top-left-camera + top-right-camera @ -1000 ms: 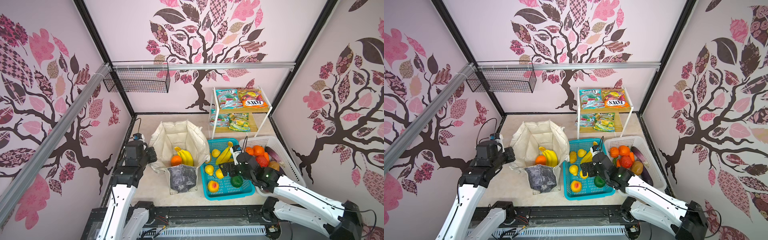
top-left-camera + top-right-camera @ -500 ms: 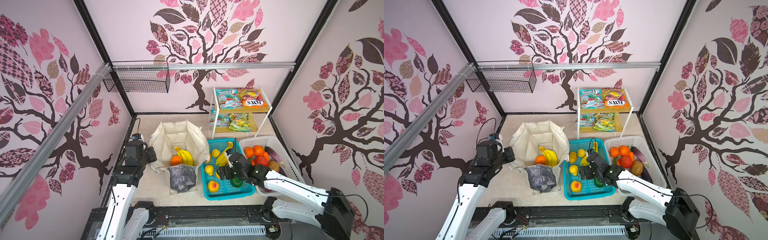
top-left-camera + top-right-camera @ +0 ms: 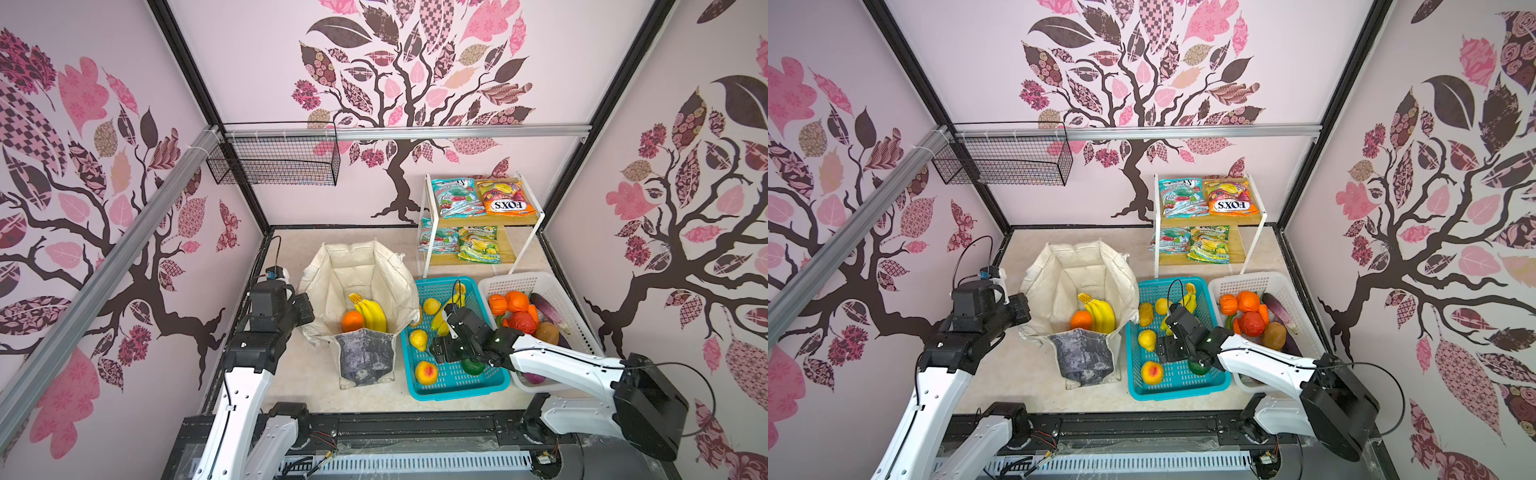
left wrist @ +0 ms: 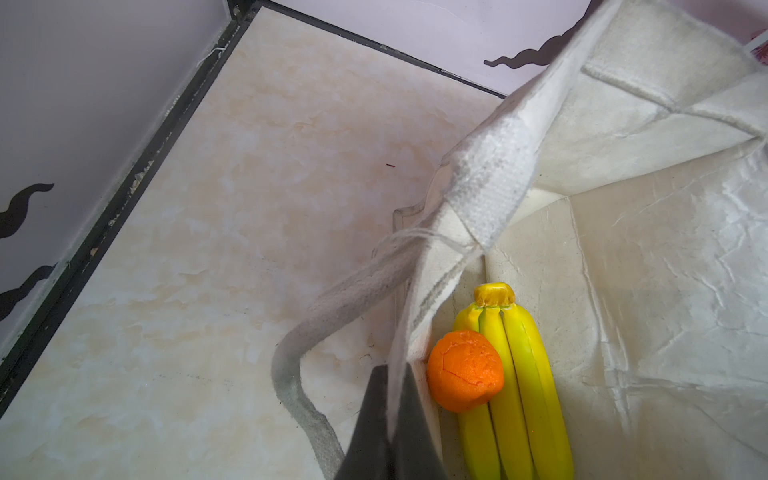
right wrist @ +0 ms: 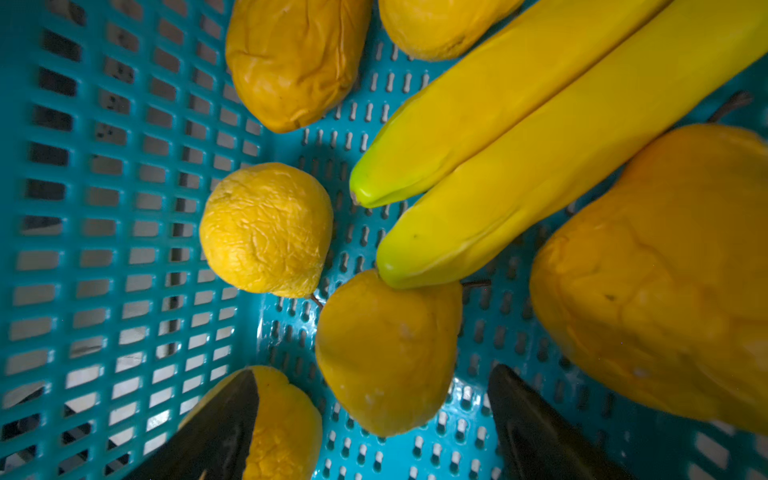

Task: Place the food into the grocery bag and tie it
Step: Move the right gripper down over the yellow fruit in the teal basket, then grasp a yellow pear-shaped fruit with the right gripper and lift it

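Left end effector (image 4: 392,374) pinched shut on grocery bag (image 3: 361,270) rim, banana bunch (image 3: 372,316) and orange (image 3: 353,321) inside, right end effector (image 5: 372,372) spread wide, low in teal basket (image 3: 457,388) among yellow fruit (image 5: 266,228), bare bench (image 4: 208,249) beside bag

The picture's edge cuts off the banana bunch (image 4: 528,395) and left fingers (image 4: 415,440).

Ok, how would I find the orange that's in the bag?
Find the cream tote bag standing open beside the teal basket. Inside it, a yellow banana bunch lies against the orange. It is the bag's only round fruit; other orange things sit in the white basket.
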